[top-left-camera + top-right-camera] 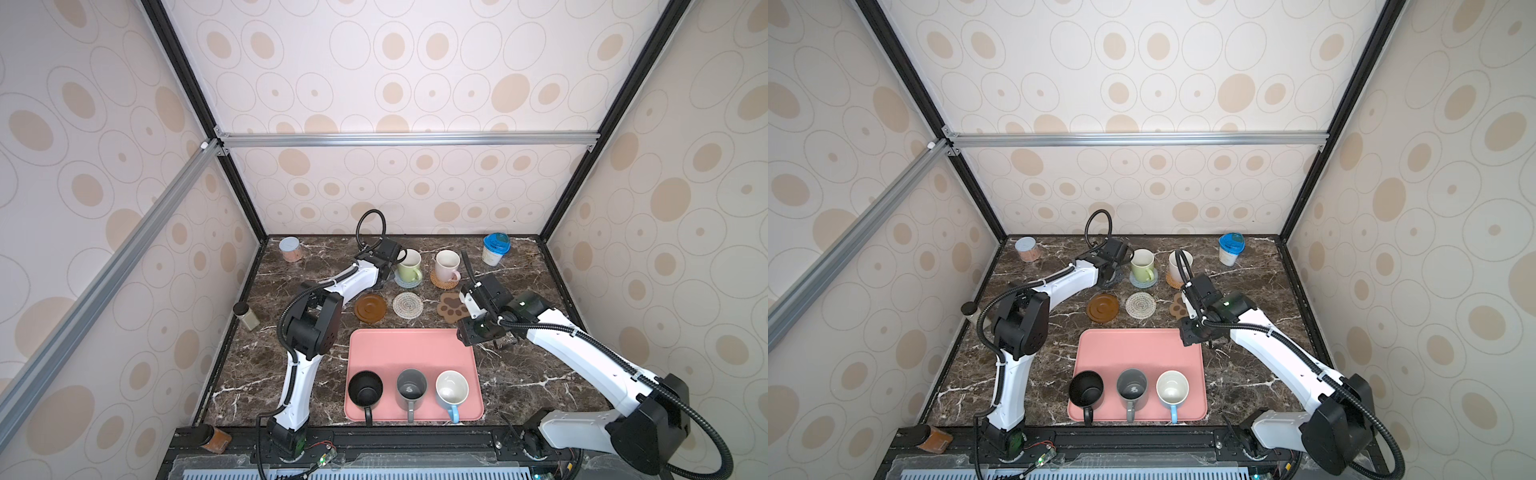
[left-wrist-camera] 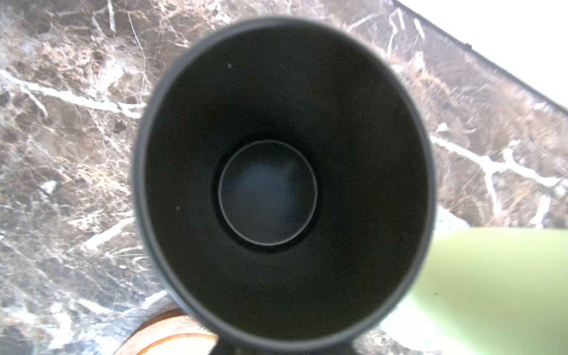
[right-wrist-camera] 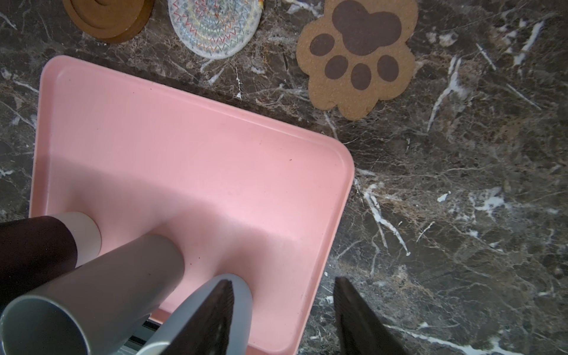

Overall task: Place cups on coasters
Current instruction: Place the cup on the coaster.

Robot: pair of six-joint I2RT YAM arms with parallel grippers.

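Left pincer (image 1: 1112, 277), mostly behind its wrist.

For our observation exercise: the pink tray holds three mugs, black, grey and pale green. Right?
No: the third on the pink tray is the light blue mug, not a pale green one, as a top view shows; the black mug and grey mug are right.

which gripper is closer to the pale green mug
Left. The left gripper is right beside the pale green mug; the right gripper hangs over a far corner of the pink tray, well away.
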